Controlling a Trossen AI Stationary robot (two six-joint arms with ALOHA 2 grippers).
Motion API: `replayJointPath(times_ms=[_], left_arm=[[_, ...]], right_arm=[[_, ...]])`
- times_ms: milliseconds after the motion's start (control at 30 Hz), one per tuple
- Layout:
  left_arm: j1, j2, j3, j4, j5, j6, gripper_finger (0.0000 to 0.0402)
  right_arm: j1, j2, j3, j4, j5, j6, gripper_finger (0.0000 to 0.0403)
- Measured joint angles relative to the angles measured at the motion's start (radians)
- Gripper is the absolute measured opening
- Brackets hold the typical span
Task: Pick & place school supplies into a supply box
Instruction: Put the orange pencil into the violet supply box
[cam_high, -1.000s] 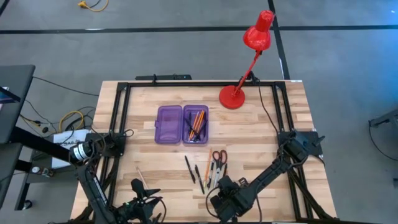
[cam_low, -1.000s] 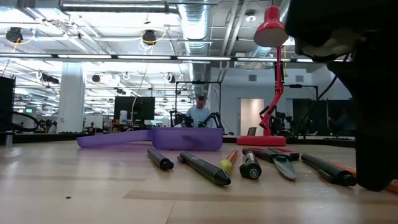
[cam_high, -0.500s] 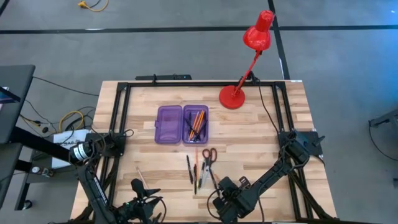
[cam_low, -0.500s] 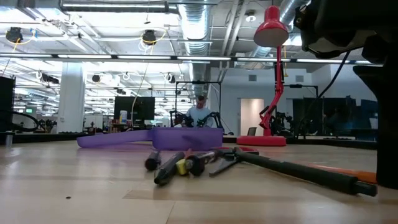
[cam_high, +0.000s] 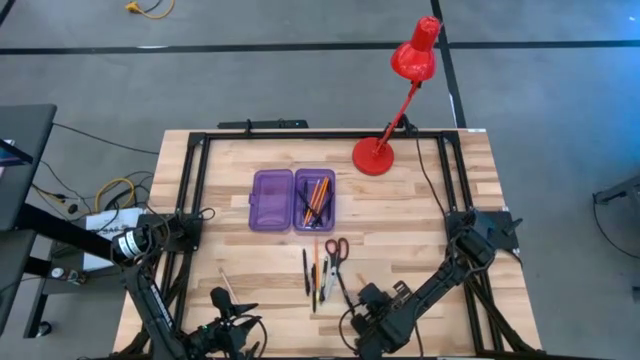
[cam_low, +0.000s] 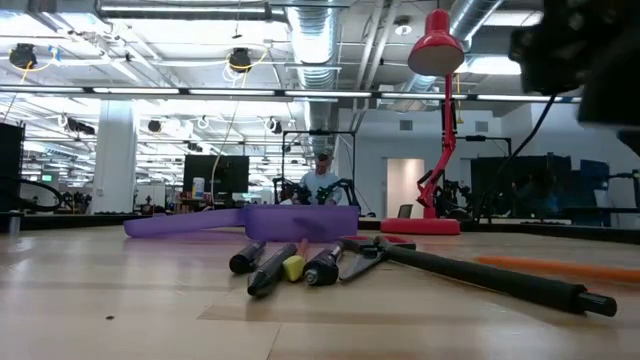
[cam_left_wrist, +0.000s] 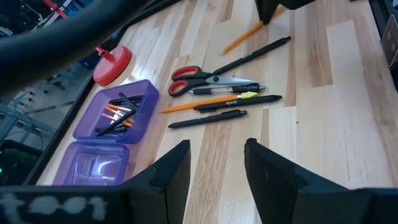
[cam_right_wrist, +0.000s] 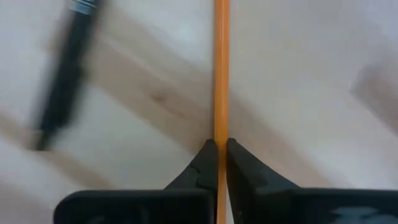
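Observation:
The open purple supply box lies at the table's middle, with orange pencils and dark pens in its right half. In front of it lie red-handled scissors, several dark pens and an orange pencil, bunched together; they also show in the left wrist view. My right gripper is near the front edge, right of the bunch, shut on another orange pencil. My left gripper is open and empty at the front left. My right gripper pinches the orange pencil's shaft between its two fingertips, one on each side. The pencil runs back and left from the fingertips. In the low view the pencil lies about level, low over the table; whether it rests on the table I cannot tell.
A red desk lamp stands with its base at the table's far right. A long black pen lies beside the held pencil. A black frame runs round the table. Bare wood lies to the box's left and right.
The loose pens, pencil and scissors have slid toward the table's left and bunched together, some turning about. My right gripper has stayed low at the bunch's right.

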Motion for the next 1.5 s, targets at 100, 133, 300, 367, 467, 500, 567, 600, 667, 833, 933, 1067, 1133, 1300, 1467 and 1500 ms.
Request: replayJointPath(times_ms=[100, 133, 300, 367, 467, 500, 567, 600, 667, 833, 933, 1067, 1133, 1300, 1467, 1500], left_arm=[[0.000, 0.000, 0.000, 0.000, 0.000, 0.000, 0.0139], [0.000, 0.000, 0.000, 0.000, 0.000, 0.000, 0.0139], [0.000, 0.000, 0.000, 0.000, -0.001, -0.003, 0.0139], [0.000, 0.000, 0.000, 0.000, -0.001, -0.006, 0.0139], [0.000, 0.000, 0.000, 0.000, -0.003, -0.008, 0.0139], [0.000, 0.000, 0.000, 0.000, -0.003, -0.008, 0.0139], [0.000, 0.000, 0.000, 0.000, -0.003, -0.008, 0.0139], [0.000, 0.000, 0.000, 0.000, -0.002, -0.008, 0.0139], [0.000, 0.000, 0.000, 0.000, -0.003, -0.008, 0.0139], [0.000, 0.000, 0.000, 0.000, -0.002, -0.015, 0.0139], [0.000, 0.000, 0.000, 0.000, -0.002, -0.019, 0.0139], [0.000, 0.000, 0.000, 0.000, -0.002, -0.023, 0.0139], [0.000, 0.000, 0.000, 0.000, 0.001, -0.023, 0.0139], [-0.002, 0.000, 0.000, 0.000, 0.002, -0.023, 0.0139], [-0.002, 0.000, 0.000, 0.000, 0.002, -0.023, 0.0139], [-0.002, 0.000, 0.000, 0.000, 0.001, -0.023, 0.0139]], right_arm=[[0.000, 0.009, 0.036, -0.122, -0.012, 0.023, 0.0001], [0.000, 0.014, 0.043, -0.188, -0.020, 0.030, 0.0001], [0.001, 0.007, 0.098, -0.353, -0.003, 0.065, 0.0000], [-0.001, 0.009, 0.119, -0.371, 0.011, 0.072, 0.0000], [-0.009, 0.007, 0.131, -0.384, 0.035, 0.073, 0.0000], [-0.011, 0.007, 0.131, -0.382, 0.044, 0.073, 0.0000], [-0.016, 0.007, 0.131, -0.385, 0.053, 0.063, 0.0000], [-0.018, 0.007, 0.131, -0.384, 0.056, 0.060, 0.0000], [-0.025, 0.007, 0.131, -0.382, 0.071, 0.058, 0.0000], [-0.052, 0.007, 0.132, -0.381, 0.124, 0.042, 0.0000], [-0.080, 0.007, 0.133, -0.381, 0.143, 0.012, 0.0000], [-0.114, 0.005, 0.133, -0.380, 0.198, 0.001, 0.0000], [-0.131, 0.005, 0.133, -0.380, 0.226, -0.002, 0.0000], [-0.179, 0.005, 0.134, -0.378, 0.286, -0.048, 0.0000], [-0.234, 0.003, 0.196, -0.379, 0.375, -0.127, 0.0000], [-0.247, 0.003, 0.216, -0.378, 0.399, -0.148, 0.0000]])
